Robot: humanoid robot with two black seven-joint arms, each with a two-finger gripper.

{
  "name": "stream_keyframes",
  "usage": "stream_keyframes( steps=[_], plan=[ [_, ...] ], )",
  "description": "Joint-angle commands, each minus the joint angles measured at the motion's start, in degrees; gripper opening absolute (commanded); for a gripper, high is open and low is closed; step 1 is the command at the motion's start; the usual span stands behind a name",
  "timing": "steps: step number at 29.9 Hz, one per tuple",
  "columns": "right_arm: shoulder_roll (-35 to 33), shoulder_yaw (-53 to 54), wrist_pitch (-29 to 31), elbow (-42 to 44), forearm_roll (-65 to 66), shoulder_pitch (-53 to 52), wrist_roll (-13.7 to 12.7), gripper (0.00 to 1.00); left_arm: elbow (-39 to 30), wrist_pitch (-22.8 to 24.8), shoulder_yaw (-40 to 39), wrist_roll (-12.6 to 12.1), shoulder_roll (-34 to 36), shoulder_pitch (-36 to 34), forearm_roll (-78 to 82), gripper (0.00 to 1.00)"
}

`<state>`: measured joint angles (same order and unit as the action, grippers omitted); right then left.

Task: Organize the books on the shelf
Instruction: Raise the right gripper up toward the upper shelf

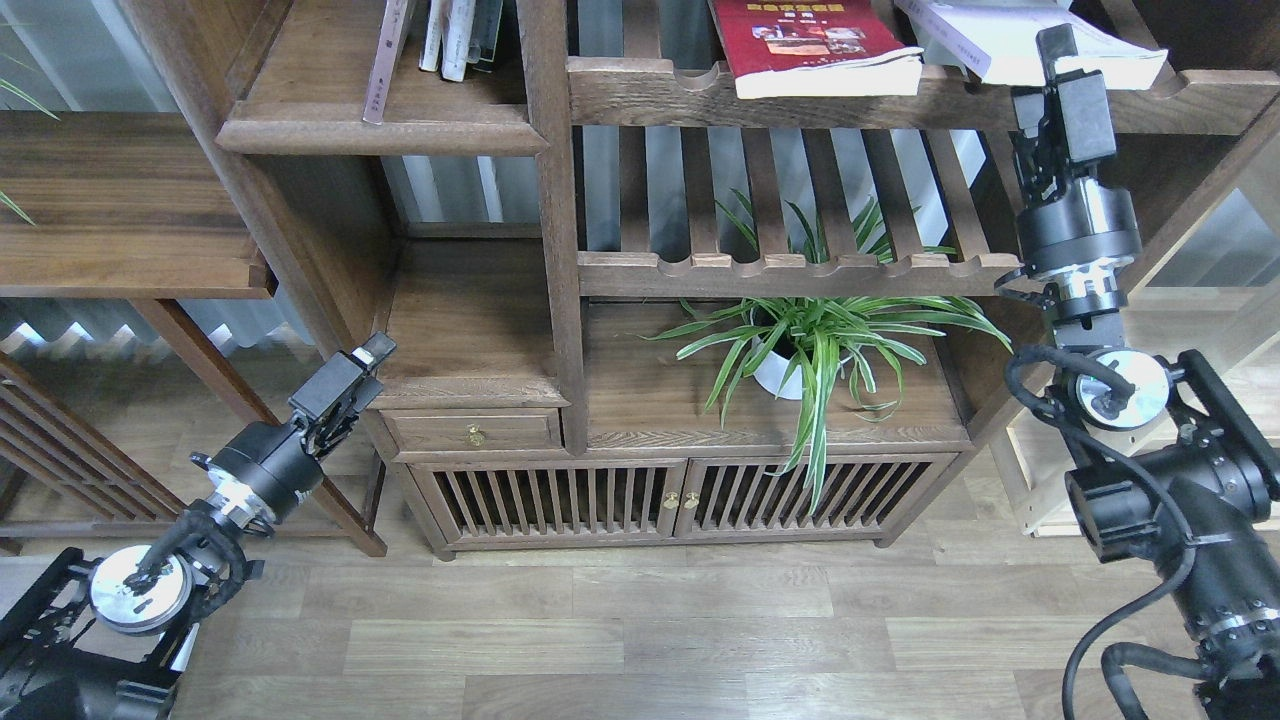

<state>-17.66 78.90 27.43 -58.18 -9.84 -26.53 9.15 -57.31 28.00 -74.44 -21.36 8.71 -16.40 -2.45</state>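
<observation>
Just above the right claw (1052,50), touching its tip, the thick white book (1010,40) is seen lying flat, long axis running leftward; claw opening cannot be told. The left claw (370,352) is far off.

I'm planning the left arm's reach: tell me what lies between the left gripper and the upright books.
In the head view, between the left gripper and the upright books lie a bare wooden ledge and the shelf's moulded front edge.

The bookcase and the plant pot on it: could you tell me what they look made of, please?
The bookcase looks like solid dark-stained wood with a matt finish: grain lines run along its planks. The plant pot is smooth, plain white, probably glazed ceramic, though plastic cannot be ruled out; leaves hide most of it.
</observation>
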Motion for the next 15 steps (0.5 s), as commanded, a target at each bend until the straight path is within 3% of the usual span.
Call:
stream_keyframes(
  steps=[1,15],
  plan=[
    [0.0,-0.1,-0.7,0.0,0.0,0.0,0.0,0.99,0.0,0.0,0.0,0.0,0.0,0.0,0.0,0.99],
    [0.0,0.5,-4.4,0.0,0.0,-0.2,0.0,0.99,0.0,0.0,0.0,0.0,0.1,0.0,-0.2,0.99]
  ],
)
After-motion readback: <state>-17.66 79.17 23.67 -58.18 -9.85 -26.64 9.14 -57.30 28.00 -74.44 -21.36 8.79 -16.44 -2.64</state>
